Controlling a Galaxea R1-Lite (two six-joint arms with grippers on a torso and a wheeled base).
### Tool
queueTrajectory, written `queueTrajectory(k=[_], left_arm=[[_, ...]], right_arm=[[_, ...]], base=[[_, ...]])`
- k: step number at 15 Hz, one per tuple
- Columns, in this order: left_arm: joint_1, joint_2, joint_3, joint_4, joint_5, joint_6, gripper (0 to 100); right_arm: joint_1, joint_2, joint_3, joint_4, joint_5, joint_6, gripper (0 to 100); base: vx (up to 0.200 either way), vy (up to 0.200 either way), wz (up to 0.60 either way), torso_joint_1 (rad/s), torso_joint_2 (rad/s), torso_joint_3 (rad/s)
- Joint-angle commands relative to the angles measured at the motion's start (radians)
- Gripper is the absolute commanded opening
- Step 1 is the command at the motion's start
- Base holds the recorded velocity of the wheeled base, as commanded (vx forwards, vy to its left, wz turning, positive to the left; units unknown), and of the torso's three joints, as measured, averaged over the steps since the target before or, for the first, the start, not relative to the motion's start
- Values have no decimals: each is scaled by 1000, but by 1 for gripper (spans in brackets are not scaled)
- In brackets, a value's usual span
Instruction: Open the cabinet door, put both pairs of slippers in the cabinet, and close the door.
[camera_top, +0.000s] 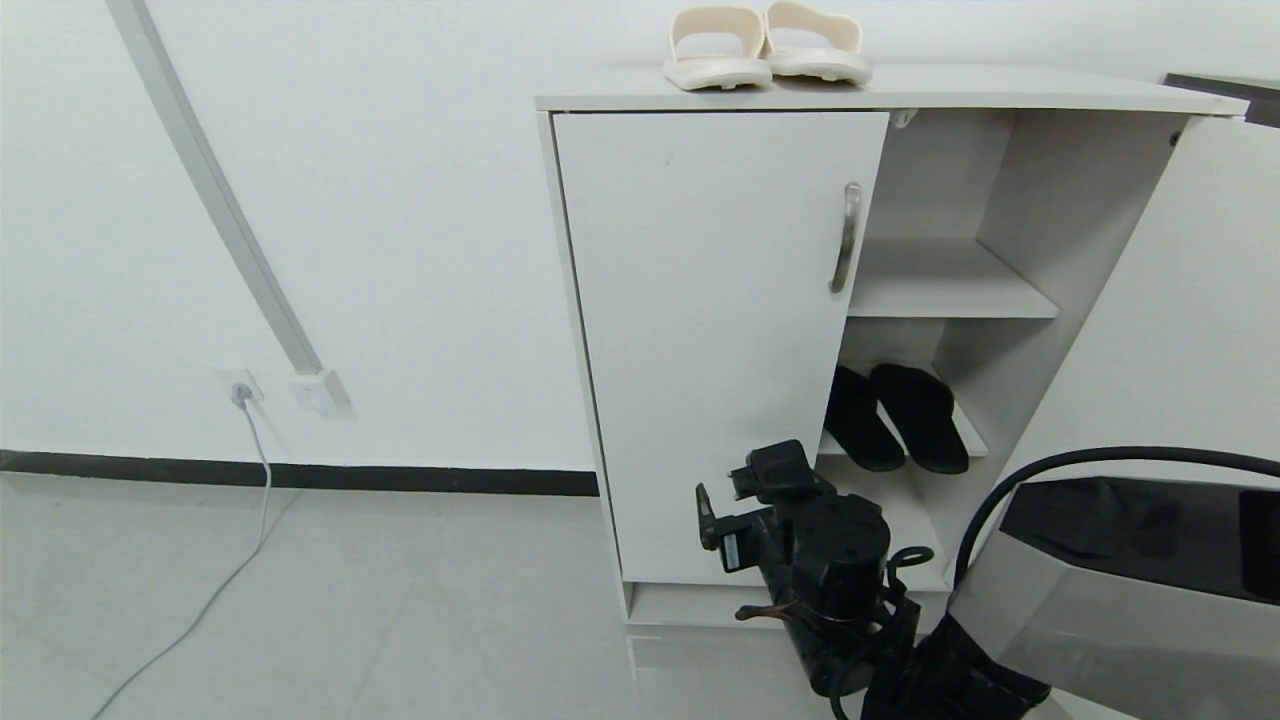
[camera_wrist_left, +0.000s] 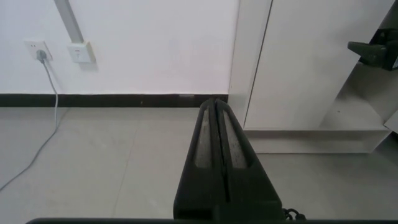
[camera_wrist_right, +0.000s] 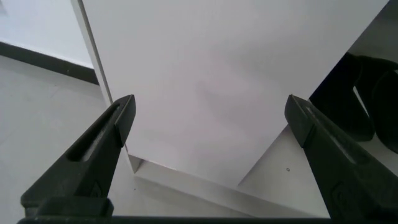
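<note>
The cabinet is plain white, its door handle brushed silver. At the top of the frame are cream slippers, unpatterned; right of centre, black slippers. The wall is white, with a grey conduit upper left and a black skirting stripe. The floor is pale grey. The left gripper and right gripper are black.

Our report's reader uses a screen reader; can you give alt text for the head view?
A white cabinet stands with its right door open, a black pair of slippers on a lower shelf inside and a cream pair on top. The right end effector hangs open low before the closed left door.
</note>
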Motion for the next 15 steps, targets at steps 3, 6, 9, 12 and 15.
queueTrajectory(k=[3,6,9,12,15], left_arm=[[1,1,0,0,2,1,0],[1,1,0,0,2,0,0],[1,1,0,0,2,1,0],[1,1,0,0,2,1,0],[1,1,0,0,2,1,0]], right_arm=[[0,2,4,-13,1,-1,100],[1,-2,4,-19,-1,-1,100],[4,-2,6,-19,-1,-3,100],[3,-4,15,-40,-1,-16,100],[1,-11,29,-57,-1,-33,100]], base=[[0,0,0,3,-98,-93],[0,0,0,19,-219,-339],[0,0,0,38,-557,-367],[0,0,0,118,-460,-351],[0,0,0,137,-468,-336]])
